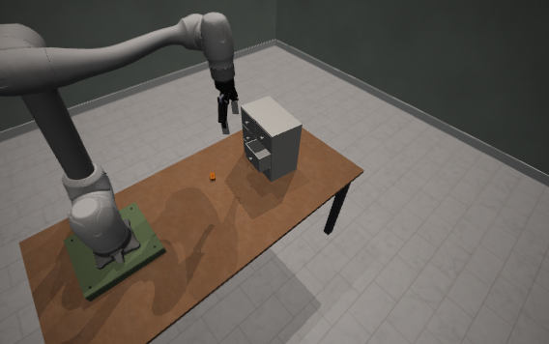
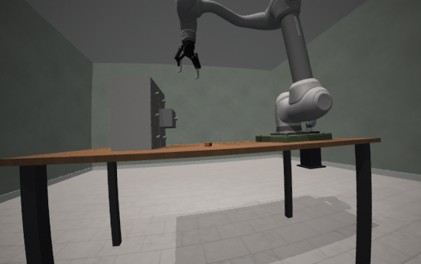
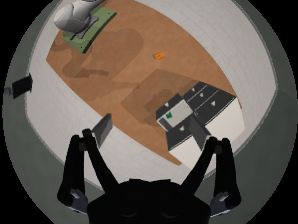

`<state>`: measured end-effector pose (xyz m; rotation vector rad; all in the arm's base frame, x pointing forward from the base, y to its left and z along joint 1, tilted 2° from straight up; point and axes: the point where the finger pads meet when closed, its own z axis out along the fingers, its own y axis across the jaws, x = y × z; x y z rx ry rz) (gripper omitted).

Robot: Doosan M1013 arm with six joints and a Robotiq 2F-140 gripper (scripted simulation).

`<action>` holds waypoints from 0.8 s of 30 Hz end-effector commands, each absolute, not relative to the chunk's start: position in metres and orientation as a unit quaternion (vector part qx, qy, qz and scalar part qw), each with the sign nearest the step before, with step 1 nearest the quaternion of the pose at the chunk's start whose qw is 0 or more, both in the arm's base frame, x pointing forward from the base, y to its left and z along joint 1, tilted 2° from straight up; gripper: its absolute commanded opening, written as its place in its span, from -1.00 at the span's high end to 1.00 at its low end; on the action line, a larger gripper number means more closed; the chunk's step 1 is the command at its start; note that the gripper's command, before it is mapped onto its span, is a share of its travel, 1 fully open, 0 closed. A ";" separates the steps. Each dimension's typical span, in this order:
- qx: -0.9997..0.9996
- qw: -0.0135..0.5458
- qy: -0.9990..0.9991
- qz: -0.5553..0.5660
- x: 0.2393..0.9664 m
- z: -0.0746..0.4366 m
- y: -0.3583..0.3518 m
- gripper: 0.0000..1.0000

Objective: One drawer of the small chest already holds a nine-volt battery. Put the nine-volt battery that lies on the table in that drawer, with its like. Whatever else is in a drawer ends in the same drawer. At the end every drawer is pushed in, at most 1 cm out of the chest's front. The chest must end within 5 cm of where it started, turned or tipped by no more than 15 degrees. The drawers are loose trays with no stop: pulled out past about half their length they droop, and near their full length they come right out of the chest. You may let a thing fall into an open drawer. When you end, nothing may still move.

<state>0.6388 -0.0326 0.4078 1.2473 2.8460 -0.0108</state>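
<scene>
Pulling the drawer (image 1: 264,163) (image 2: 167,118) (image 3: 181,118) any further could make it droop or drop out; bumping it with the open, unladen jaws (image 1: 230,119) (image 2: 188,74) could shift the chest (image 1: 285,155) (image 2: 131,115) (image 3: 227,122). A poor grip could flick your battery (image 1: 212,177) (image 2: 208,144) (image 3: 159,56) away across the counter (image 1: 159,193) (image 2: 244,147) (image 3: 175,70), where it lies before the chest. You have 1 loose battery, 1 chest, 6 knobs (image 1: 247,122) (image 2: 163,101) (image 3: 213,103), 1 drawer out and 1 green thing (image 3: 169,115) in it, too small to identify.

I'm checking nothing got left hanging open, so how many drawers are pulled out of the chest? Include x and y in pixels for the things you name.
1: the drawer (image 1: 264,155) (image 2: 167,118) (image 3: 179,113) in the chest's (image 1: 285,150) (image 2: 130,113) (image 3: 225,125) middle row. A slightly open one might escape notice.
</scene>
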 end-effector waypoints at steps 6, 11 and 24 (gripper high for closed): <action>0.141 0.009 0.990 0.006 0.642 0.407 -0.033 -1.00; 0.063 0.004 0.998 0.011 0.646 0.404 -0.033 -1.00; 0.084 -0.041 0.995 0.034 0.712 0.339 -0.036 -1.00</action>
